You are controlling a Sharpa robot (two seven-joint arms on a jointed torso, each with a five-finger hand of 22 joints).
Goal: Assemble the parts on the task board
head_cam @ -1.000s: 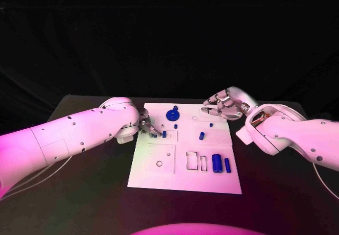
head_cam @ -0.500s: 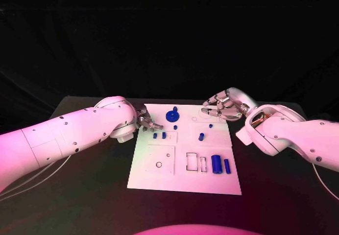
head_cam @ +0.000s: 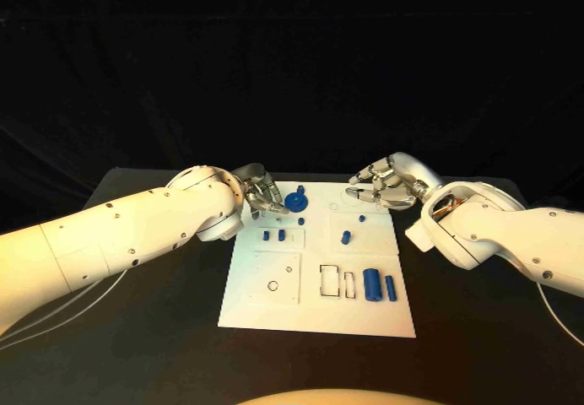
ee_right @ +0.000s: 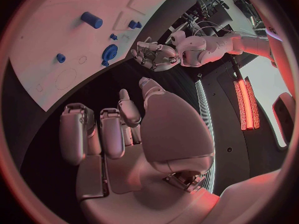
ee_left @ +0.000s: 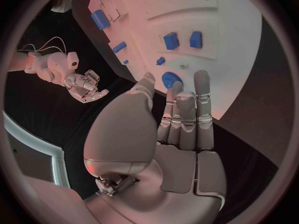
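While both hands (head_cam: 266, 197) (head_cam: 383, 187) hover empty, fingers apart, wrist views reveal their palms.

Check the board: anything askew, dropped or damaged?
Nothing stands out. The task board lies flat on the black table; the blue parts all sit on it, none on the table. The left hand and right hand hover at its far corners, holding nothing.

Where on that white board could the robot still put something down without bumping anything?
The near end of the white task board, below the large blue cylinder and rectangular cut-outs, looks bare. The far end is crowded: blue round knob, small blue pegs, left hand and right hand.
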